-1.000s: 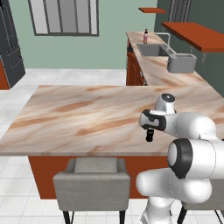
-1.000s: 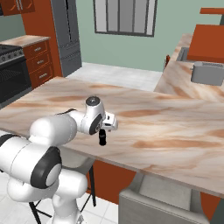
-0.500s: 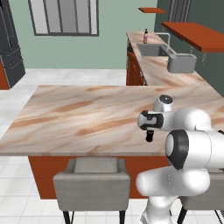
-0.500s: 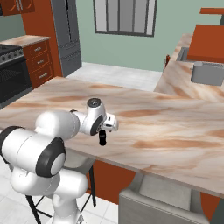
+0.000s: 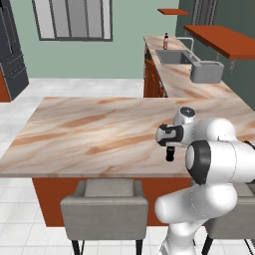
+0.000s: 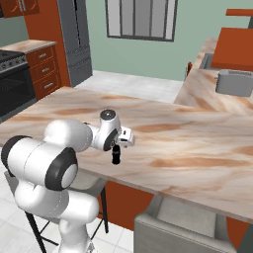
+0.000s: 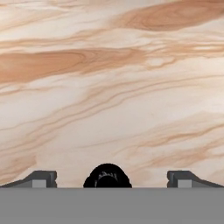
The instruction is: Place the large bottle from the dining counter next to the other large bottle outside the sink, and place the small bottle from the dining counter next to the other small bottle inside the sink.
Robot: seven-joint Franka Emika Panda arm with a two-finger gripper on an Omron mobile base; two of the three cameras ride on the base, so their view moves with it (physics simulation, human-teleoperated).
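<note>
Black small bottle [image 7: 107, 177], apparently one, between pincer [image 7: 112, 178] tips.

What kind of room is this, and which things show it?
A rendered home kitchen, it seems: a sink with a curved tap in the far worktop, a stove by wooden drawers, and a marbled dining counter with padded stools.

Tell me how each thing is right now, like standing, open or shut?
small black bottle: standing upright on the dining counter, under the end effector, between its open fingers, not gripped.
end effector: open wide, pointing down over the bottle's top.
brown red-labelled bottle: upright on the far worktop beside the sink.
toaster: sitting on the worktop, slots empty.
</note>
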